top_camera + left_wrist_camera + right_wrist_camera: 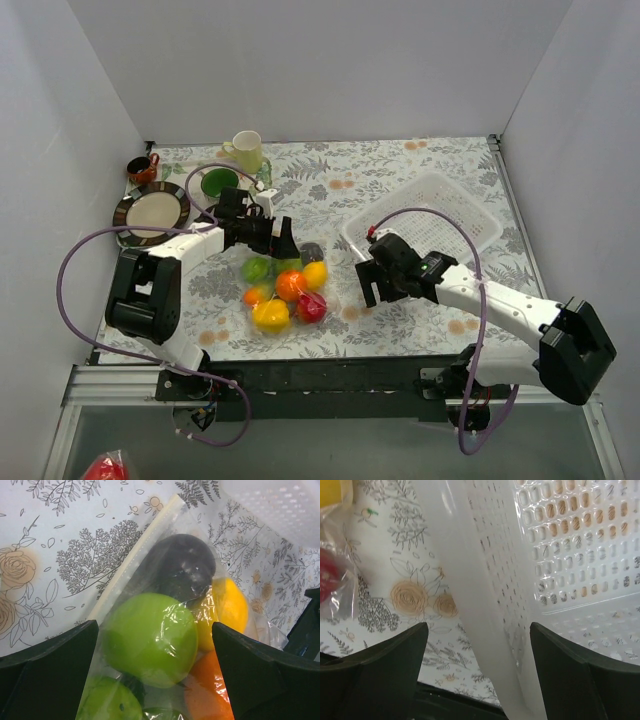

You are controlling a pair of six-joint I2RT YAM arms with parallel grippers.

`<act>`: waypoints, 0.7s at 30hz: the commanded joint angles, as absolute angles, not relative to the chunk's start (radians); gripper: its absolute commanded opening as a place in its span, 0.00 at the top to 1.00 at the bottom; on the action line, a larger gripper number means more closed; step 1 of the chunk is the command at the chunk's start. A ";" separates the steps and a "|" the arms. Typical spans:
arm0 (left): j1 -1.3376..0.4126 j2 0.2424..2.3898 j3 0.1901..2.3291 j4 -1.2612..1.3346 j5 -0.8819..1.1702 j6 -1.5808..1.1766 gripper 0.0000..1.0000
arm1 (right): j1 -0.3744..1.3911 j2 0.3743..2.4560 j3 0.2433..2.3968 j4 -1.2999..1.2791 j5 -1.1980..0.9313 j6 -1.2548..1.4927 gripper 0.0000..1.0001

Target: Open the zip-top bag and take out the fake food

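Note:
The clear zip-top bag (328, 292) lies flat on the floral tablecloth left of centre. It holds the fake food: green (257, 268), orange (290, 285), yellow (270, 316), red (311, 307) and a dark piece (311, 252). My left gripper (284, 246) is open and hovers over the bag's far end. In the left wrist view its fingers straddle a green fruit (150, 637), and the bag's zip strip (131, 565) runs up to the right. My right gripper (371, 282) is open and empty, right of the bag, over the basket's near-left wall (485, 605).
A white slotted basket (430, 215) stands at the right. A cream mug (246, 150), a green cup (218, 183), a brown-rimmed plate (152, 212) and a small dark cup (141, 170) sit at the back left. White walls enclose the table.

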State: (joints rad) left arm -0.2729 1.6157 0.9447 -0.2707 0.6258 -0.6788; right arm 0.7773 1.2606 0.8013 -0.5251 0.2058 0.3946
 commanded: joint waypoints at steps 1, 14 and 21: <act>-0.281 1.583 0.989 -0.305 0.702 -0.608 0.03 | 0.847 1.172 0.807 -0.701 0.305 0.535 0.10; -0.281 1.543 1.040 -0.428 0.695 -0.500 1.00 | 0.848 1.157 1.196 -0.710 0.473 0.397 0.10; -0.281 1.522 1.091 -0.485 0.631 -0.445 0.34 | 0.851 1.230 1.224 -0.577 0.384 0.342 0.08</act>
